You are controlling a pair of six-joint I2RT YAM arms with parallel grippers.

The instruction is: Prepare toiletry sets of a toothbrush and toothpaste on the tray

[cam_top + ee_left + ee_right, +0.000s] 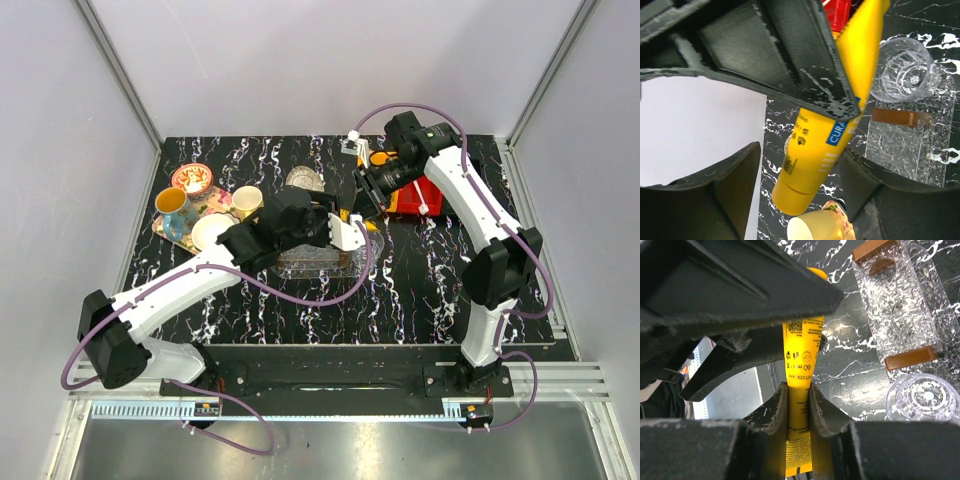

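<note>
My right arm: bent in from the right side; gripper [799, 407] pinched on the toothpaste [802, 355] near its flat end.
My left arm: stretched slanting to the middle; gripper [800, 175] stands apart around the cap end, with a gap on one side.
Toothpaste: in the air between both my grippers, near the tray [900, 150].
Surface: black marbled table [420, 290].
Room: pale walls [320, 70].
</note>
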